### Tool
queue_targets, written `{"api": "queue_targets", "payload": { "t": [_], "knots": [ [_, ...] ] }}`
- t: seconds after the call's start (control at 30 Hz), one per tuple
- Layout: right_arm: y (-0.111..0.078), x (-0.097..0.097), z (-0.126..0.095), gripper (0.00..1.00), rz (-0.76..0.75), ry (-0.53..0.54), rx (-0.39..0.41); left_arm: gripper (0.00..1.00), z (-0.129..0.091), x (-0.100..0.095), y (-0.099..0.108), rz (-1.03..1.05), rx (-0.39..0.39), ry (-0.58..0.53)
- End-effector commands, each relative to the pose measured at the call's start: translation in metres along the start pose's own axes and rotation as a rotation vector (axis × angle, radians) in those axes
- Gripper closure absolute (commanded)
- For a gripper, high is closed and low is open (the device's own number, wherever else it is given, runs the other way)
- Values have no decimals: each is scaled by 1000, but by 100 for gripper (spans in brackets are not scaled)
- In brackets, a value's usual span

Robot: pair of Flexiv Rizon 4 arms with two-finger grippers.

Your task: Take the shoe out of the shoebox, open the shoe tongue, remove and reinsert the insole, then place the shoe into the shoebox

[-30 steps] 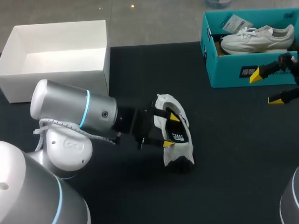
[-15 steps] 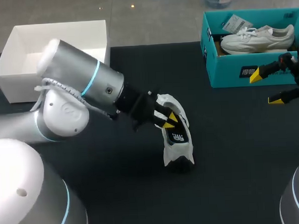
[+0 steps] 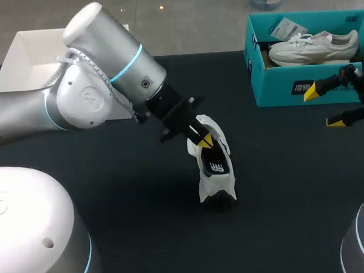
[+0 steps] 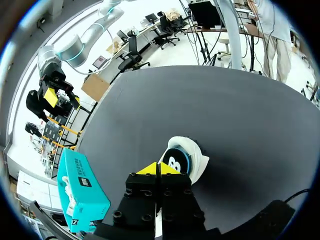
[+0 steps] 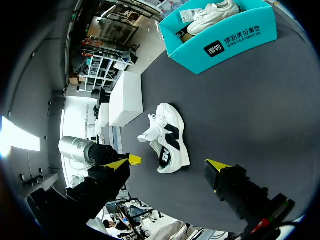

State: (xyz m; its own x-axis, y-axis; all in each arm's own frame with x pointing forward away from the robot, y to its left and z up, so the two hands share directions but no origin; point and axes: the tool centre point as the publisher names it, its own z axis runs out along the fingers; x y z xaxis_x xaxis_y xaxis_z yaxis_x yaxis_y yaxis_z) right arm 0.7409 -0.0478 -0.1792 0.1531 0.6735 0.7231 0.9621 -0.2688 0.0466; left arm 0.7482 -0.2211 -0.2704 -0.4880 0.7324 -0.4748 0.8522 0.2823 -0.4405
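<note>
Well, left jaws (closed) at shoe (image 3: 217, 177).

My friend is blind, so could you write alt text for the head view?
A silver robot arm reaches from the left over a black table, its yellow-tipped fingers at the opening of a white shoe. At far right, a teal shoebox holds another white shoe; far left, a white box.

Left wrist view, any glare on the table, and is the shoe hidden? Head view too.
Left wrist view: the table is evenly lit, no glare; the left gripper covers the near part of the shoe. Head view: no glare either; the white shoe stands out, its shadow lost on the dark top.
</note>
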Motion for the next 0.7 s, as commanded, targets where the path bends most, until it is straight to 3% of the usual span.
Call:
{"api": "queue_targets", "payload": {
  "t": [0.03, 0.33, 0.57, 0.7],
  "knots": [
    [-1, 0, 0, 0, 1, -4, -1, 100, 7, -8, 6, 36, 15, 137],
    [-1, 0, 0, 0, 1, -4, -1, 100, 16, -18, 5, 316, 92, 437],
    [-1, 0, 0, 0, 1, -4, -1, 100, 26, -11, 12, 391, 109, 594],
    [-1, 0, 0, 0, 1, -4, -1, 100, 35, -8, 16, 387, 86, 608]
  ]
}}
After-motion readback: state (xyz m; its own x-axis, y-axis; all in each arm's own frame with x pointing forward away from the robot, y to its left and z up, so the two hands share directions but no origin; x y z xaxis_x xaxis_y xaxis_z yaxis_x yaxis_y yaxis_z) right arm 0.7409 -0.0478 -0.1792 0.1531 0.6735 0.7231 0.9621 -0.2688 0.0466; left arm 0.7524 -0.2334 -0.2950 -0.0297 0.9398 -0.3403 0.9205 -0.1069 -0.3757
